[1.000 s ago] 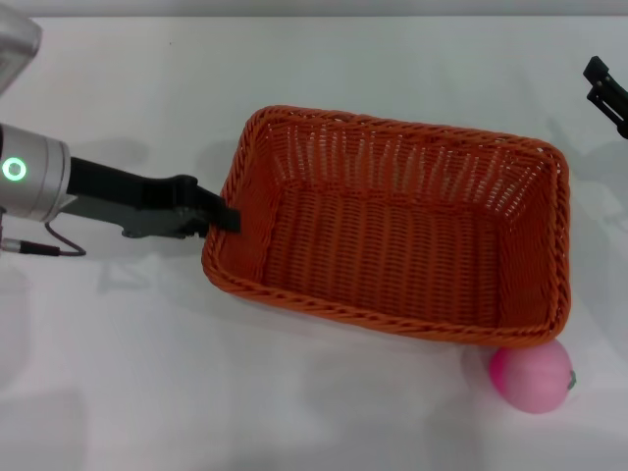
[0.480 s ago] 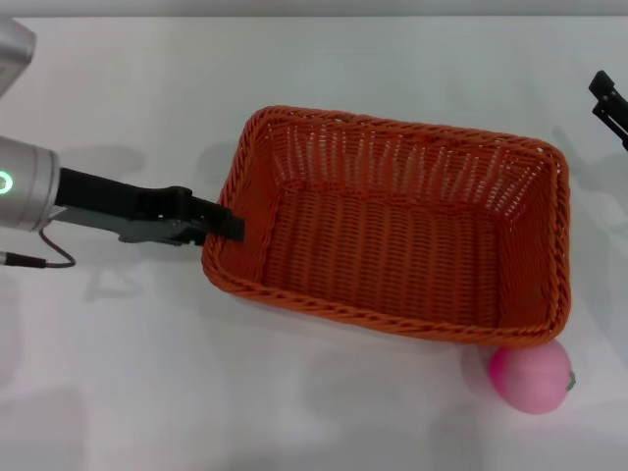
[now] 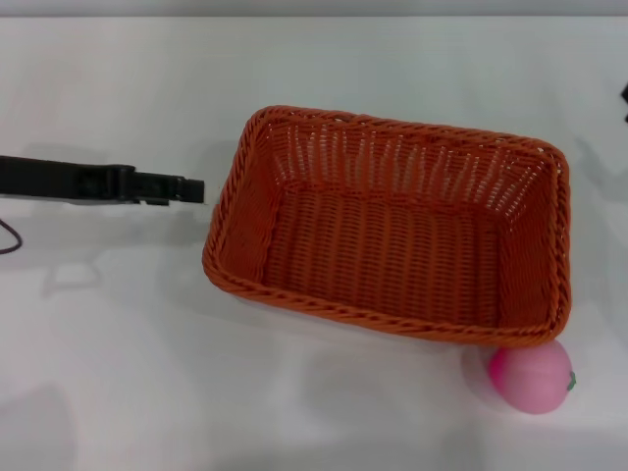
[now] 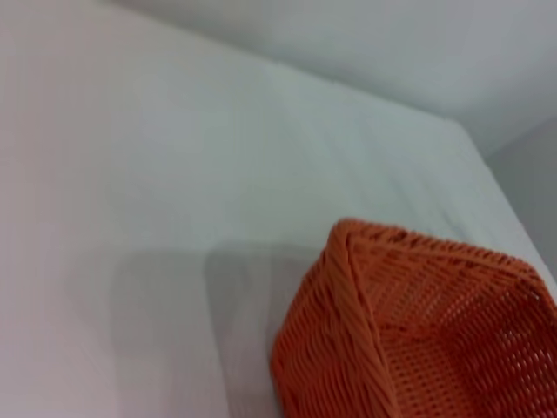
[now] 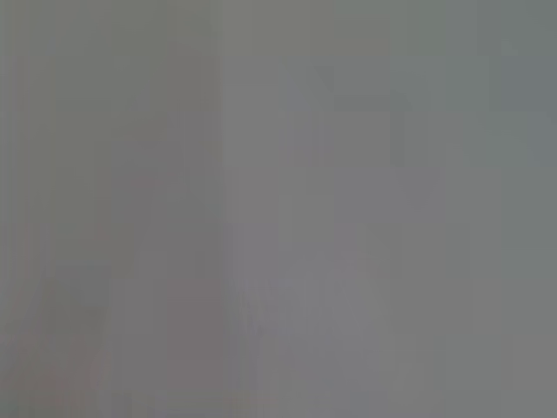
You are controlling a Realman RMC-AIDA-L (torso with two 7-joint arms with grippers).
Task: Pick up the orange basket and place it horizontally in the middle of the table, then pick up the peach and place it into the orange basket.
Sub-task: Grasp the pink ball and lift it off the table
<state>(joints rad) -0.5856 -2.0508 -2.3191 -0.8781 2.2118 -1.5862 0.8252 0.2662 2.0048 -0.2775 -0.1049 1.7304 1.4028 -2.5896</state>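
Observation:
The orange basket (image 3: pixel 392 235) lies upright on the white table (image 3: pixel 118 373), its long side running left to right, and it holds nothing. The left wrist view shows one corner of the orange basket (image 4: pixel 409 331). The pink peach (image 3: pixel 533 377) rests on the table against the outside of the basket's near right corner. My left gripper (image 3: pixel 193 188) hovers just left of the basket's left end, apart from the rim and holding nothing. Only a dark sliver of my right gripper (image 3: pixel 625 93) shows at the far right edge.
The bare table surface (image 4: pixel 130 174) stretches on all sides of the basket. The right wrist view shows only plain grey.
My left gripper was on the basket's left rim and has let go, pulling back left and slightly farther away. The basket and peach stay put. My right gripper has slid almost out of view.

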